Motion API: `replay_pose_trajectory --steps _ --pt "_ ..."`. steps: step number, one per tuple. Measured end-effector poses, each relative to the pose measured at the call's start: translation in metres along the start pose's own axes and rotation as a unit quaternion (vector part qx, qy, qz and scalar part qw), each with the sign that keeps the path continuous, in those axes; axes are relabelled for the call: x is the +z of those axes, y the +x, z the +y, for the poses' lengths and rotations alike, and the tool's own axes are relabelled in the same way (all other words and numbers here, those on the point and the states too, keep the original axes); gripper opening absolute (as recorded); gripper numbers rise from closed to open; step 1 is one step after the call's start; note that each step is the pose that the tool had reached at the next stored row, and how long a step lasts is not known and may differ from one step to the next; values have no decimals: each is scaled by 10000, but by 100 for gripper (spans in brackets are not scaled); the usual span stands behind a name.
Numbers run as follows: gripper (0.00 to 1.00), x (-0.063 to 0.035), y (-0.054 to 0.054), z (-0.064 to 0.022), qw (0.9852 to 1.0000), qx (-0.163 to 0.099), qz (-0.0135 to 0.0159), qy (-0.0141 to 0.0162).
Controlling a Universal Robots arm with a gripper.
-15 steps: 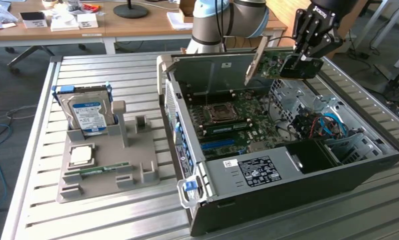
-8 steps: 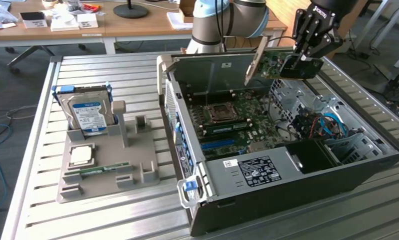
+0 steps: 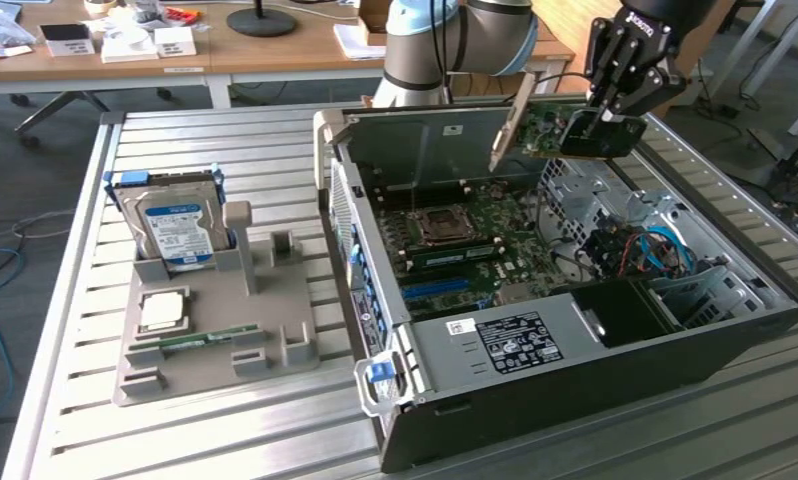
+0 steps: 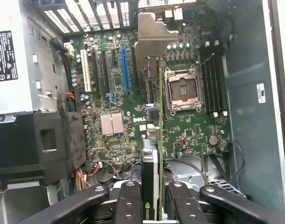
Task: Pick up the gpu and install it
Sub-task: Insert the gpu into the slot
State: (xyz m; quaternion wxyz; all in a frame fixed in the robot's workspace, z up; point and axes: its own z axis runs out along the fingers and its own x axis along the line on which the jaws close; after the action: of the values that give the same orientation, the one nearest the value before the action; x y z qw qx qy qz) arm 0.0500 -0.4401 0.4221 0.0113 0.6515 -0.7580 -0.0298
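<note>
Gripper [image 4: 155,193] clamped on one gpu [image 4: 149,156], above one open computer case [image 3: 573,395]

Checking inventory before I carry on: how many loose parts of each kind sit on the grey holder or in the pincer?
Silver hard drive with blue-white label: 1
Silver square processor chip: 1
Narrow green memory stick: 1
Dark flat gpu card with silvery bracket, in the black pincer: 1
Total: 4
</note>
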Motion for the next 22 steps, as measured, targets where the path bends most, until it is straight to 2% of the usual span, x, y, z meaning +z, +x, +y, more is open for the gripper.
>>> replay_pose_trajectory --steps 9,16,22 --pt "27 0 0 0 9995 -330 20 -7" --pt "27 1 0 0 9976 -694 42 -15" --pt "27 1 0 0 9973 -737 45 -16"
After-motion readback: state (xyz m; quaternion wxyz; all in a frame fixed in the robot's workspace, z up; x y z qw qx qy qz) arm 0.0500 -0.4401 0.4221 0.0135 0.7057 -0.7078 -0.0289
